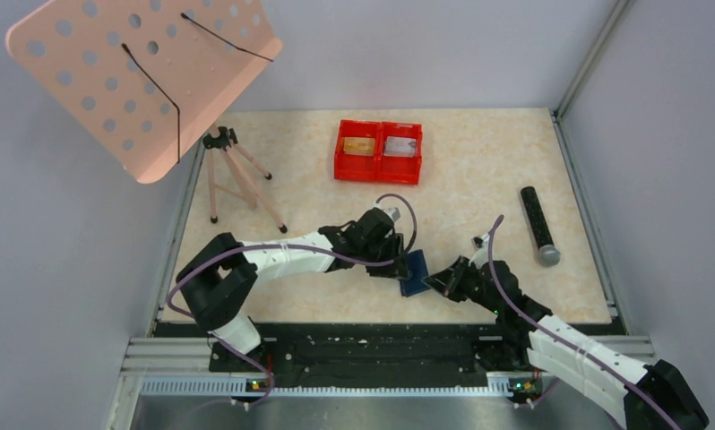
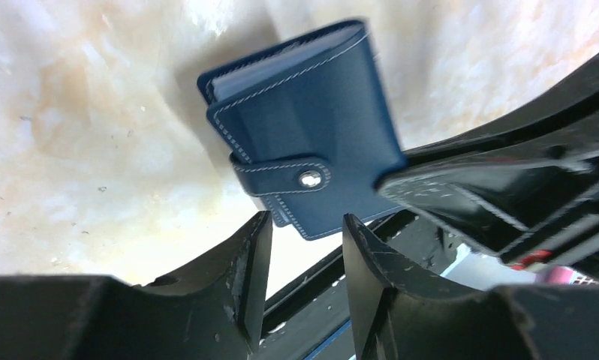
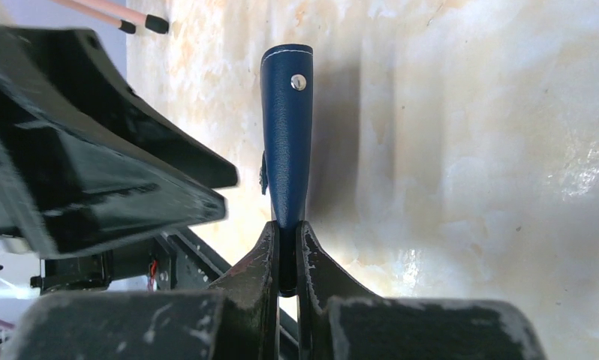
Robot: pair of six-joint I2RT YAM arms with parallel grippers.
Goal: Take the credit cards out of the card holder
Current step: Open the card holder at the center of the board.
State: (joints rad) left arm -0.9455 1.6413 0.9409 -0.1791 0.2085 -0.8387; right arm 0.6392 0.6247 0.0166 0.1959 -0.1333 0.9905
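Observation:
The card holder is a closed navy wallet with its tab snapped shut. My right gripper is shut on one edge of it and holds it up above the table. My left gripper is open and empty, its fingertips just short of the wallet's tab edge; in the top view it is at the wallet's left, and the right gripper at its right. A gold card and a silver card lie in the red tray. Any cards inside the wallet are hidden.
The red twin-compartment tray stands at the back centre. A black cylinder with a grey end lies at the right. A small tripod and a pink perforated board are at the back left.

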